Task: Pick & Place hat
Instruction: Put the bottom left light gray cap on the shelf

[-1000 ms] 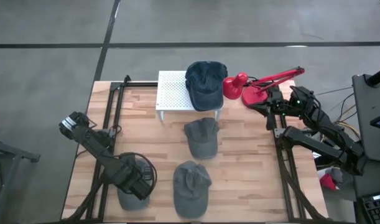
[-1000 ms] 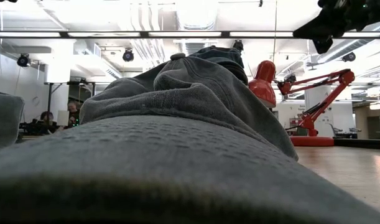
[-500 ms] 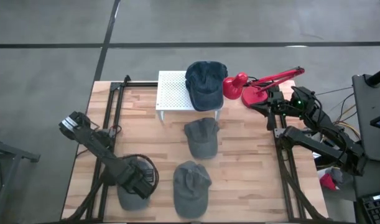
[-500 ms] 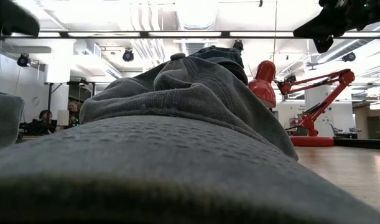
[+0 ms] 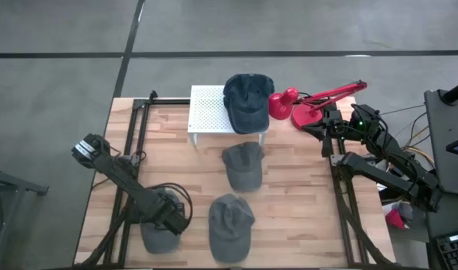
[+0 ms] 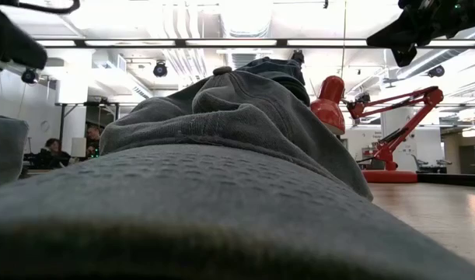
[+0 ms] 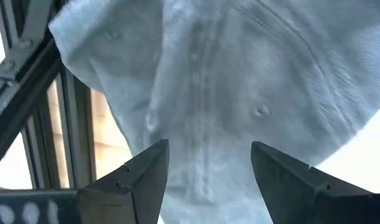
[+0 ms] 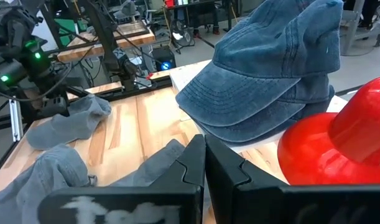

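Observation:
Three grey caps lie crown up on the wooden table: one near left (image 5: 155, 240), one near the middle (image 5: 231, 223), one at the centre (image 5: 242, 165). Dark blue caps (image 5: 247, 101) are stacked on a white perforated stand (image 5: 206, 112). My left gripper (image 5: 171, 217) hangs open over the near-left cap's crown (image 7: 239, 81), fingers pointing down and clear of it; the low view shows it (image 6: 12, 43) above that cap (image 6: 4, 148). My right gripper (image 8: 205, 163) is shut and waits raised by the right frame (image 5: 324, 124), facing the blue caps (image 8: 270, 68).
A red desk lamp (image 5: 288, 101) stands at the far right beside the stand. Black frame rails run along the left (image 5: 131, 150) and right (image 5: 341, 187) sides of the table. A cable loop trails from my left wrist. People sit in the room beyond (image 6: 54, 148).
My left gripper has come down toward the near-left grey cap; in the low view it drops into sight at the upper left. The caps and my right arm have kept still.

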`<state>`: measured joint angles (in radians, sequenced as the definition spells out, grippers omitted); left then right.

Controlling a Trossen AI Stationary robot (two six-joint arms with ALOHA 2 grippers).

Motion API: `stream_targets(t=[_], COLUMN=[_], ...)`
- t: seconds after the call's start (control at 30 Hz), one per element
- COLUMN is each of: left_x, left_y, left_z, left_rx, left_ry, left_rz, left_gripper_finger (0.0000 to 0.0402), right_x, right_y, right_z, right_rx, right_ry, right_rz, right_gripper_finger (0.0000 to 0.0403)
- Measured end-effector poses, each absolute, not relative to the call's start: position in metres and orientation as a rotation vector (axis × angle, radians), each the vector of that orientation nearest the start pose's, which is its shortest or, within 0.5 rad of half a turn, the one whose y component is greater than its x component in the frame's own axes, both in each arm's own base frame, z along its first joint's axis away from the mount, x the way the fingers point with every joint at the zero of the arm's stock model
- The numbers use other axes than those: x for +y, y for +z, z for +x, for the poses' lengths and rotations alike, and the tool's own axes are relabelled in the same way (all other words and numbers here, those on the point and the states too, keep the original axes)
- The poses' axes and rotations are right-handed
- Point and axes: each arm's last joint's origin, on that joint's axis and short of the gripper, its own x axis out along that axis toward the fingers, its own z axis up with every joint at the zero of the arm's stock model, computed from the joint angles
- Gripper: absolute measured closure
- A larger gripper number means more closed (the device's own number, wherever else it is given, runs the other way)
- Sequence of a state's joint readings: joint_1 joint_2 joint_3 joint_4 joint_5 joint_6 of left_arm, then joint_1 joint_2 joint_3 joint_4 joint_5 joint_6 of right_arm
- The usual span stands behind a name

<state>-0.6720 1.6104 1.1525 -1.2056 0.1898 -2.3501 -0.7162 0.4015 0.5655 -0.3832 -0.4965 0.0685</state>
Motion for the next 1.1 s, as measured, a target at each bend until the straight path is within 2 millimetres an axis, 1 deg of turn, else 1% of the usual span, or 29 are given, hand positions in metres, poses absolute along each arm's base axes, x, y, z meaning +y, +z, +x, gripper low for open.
stream_targets(t=[0.17, 0.3, 0.37, 0.47, 0.67, 0.77, 0.93, 1.1], left_x=[-0.171, -0.166, -0.163, -0.162, -0.162, -0.162, -0.162, -0.159], left_y=[0.235, 0.249, 0.252, 0.249, 0.232, 0.220, 0.194, 0.161], left_z=[0.206, 0.200, 0.197, 0.197, 0.198, 0.198, 0.197, 0.194], left_rx=[1.356, 1.345, 1.341, 1.306, 1.305, 1.307, 1.325, 1.317], left_ry=[1.430, 1.523, 1.556, 1.544, 1.523, 1.492, 1.442, 1.356], left_rz=[-1.233, -1.144, -1.109, -1.102, -1.126, -1.157, -1.212, -1.286], left_gripper_finger=[0.0168, 0.0168, 0.0168, 0.0168, 0.0167, 0.0168, 0.0168, 0.0167], right_x=[-0.055, -0.055, -0.055, -0.055, -0.055, -0.055, -0.055, -0.055], right_y=[0.285, 0.285, 0.285, 0.285, 0.285, 0.286, 0.286, 0.286], right_z=[0.085, 0.085, 0.085, 0.085, 0.085, 0.085, 0.085, 0.085], right_rx=[0.175, 0.175, 0.175, 0.175, 0.175, 0.175, 0.175, 0.175], right_ry=[-0.225, -0.226, -0.225, -0.225, -0.225, -0.225, -0.225, -0.225], right_rz=[0.196, 0.198, 0.198, 0.198, 0.194, 0.194, 0.194, 0.195], right_gripper_finger=[0.0394, 0.0394, 0.0394, 0.0394, 0.0394, 0.0394, 0.0394, 0.0394])
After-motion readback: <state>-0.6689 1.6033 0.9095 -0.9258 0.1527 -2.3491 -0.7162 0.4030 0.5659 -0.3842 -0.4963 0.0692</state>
